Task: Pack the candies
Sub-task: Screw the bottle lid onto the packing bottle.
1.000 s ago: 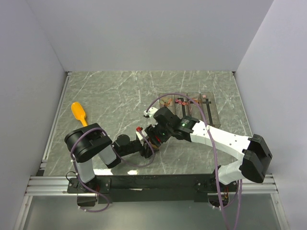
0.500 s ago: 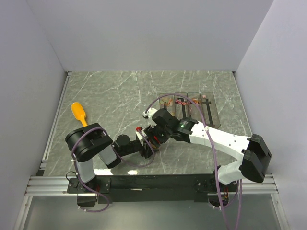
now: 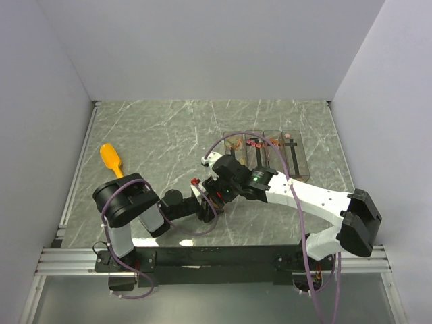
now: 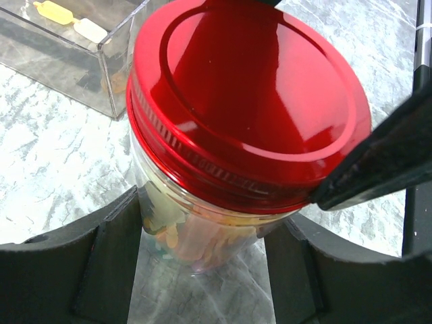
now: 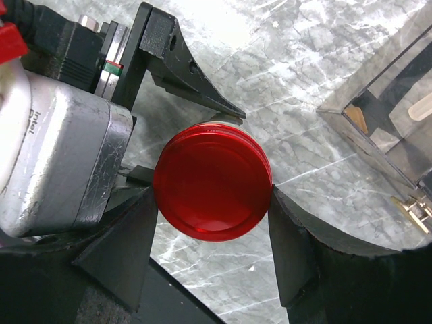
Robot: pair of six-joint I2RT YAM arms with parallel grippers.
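A clear jar (image 4: 202, 233) holds pink, orange and yellow candies (image 4: 179, 236), and a red lid (image 4: 246, 101) sits on top. My left gripper (image 4: 206, 226) is shut on the jar's body, one finger on each side. Coming from above, my right gripper (image 5: 212, 192) is shut on the red lid (image 5: 212, 181), with its fingers (image 5: 290, 236) pressing the rim. In the top view the left gripper (image 3: 201, 202) and right gripper (image 3: 217, 189) meet near the table's front middle and hide the jar. More candies (image 3: 256, 143) lie in a clear tray (image 3: 297, 162).
The clear compartment tray stands at the back right, and its corner (image 4: 101, 74) is close behind the jar. A yellow-orange scoop (image 3: 111, 159) lies at the far left. Grey walls close in the marble table (image 3: 162, 128) on three sides.
The right arm's elbow and forearm have drifted slightly left. Both grippers keep the same hold and the jar stays where it was.
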